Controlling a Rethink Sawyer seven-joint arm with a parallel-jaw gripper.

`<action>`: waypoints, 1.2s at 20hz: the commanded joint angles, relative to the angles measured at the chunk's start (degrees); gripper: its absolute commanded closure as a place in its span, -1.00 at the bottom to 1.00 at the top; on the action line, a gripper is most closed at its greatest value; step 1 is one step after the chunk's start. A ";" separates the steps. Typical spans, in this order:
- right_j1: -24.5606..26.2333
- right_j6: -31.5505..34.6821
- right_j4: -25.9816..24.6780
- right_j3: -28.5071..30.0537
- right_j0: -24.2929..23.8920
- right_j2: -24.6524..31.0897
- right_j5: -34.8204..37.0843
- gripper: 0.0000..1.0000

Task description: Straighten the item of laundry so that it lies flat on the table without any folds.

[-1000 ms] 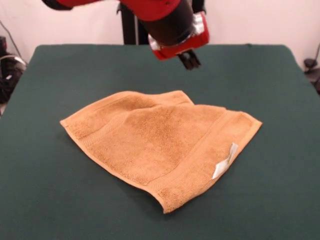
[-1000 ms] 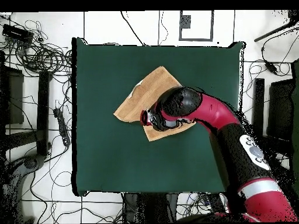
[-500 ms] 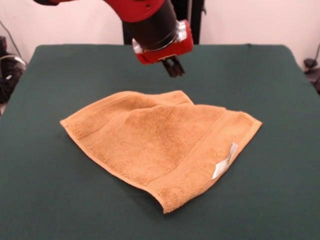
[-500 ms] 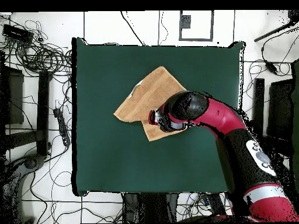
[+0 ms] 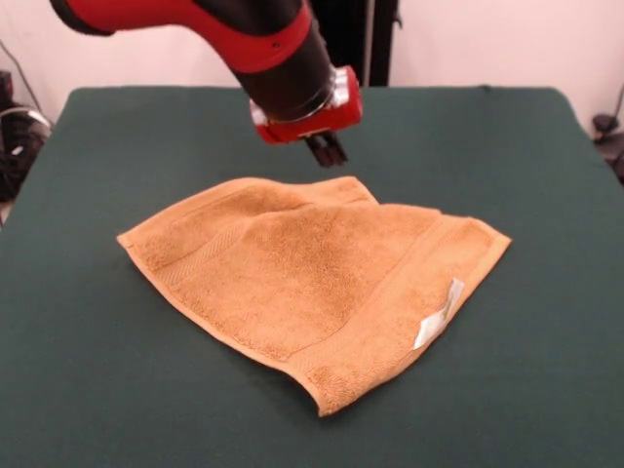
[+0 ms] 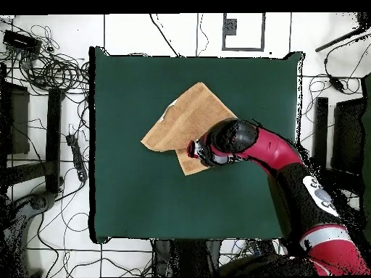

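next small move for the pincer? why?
Probably lower the pincer onto the towel at its far folded corner. It hangs just above that corner, holding nothing, and the towel lies doubled over on the table, so a layer needs gripping first.

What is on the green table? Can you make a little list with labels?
towel: orange-tan towel, folded over on itself, not flat yet
label: small white label near one towel edge
table: green table, far wider than the towel
claw: claw hanging above the towel's far edge, holding nothing; shut
arm: red and black
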 commanded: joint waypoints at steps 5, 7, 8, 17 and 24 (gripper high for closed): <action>10.00 7.78 0.70 0.00 1.95 -0.38 -8.05 1.00; 10.54 7.79 0.56 0.21 2.02 -0.44 -9.10 1.00; 10.68 7.80 0.30 -0.13 2.37 -0.69 -8.89 1.00; 12.97 6.75 -1.53 -1.94 4.20 -1.39 -11.67 1.00; 12.57 6.41 -2.33 1.34 3.13 -0.63 -16.70 1.00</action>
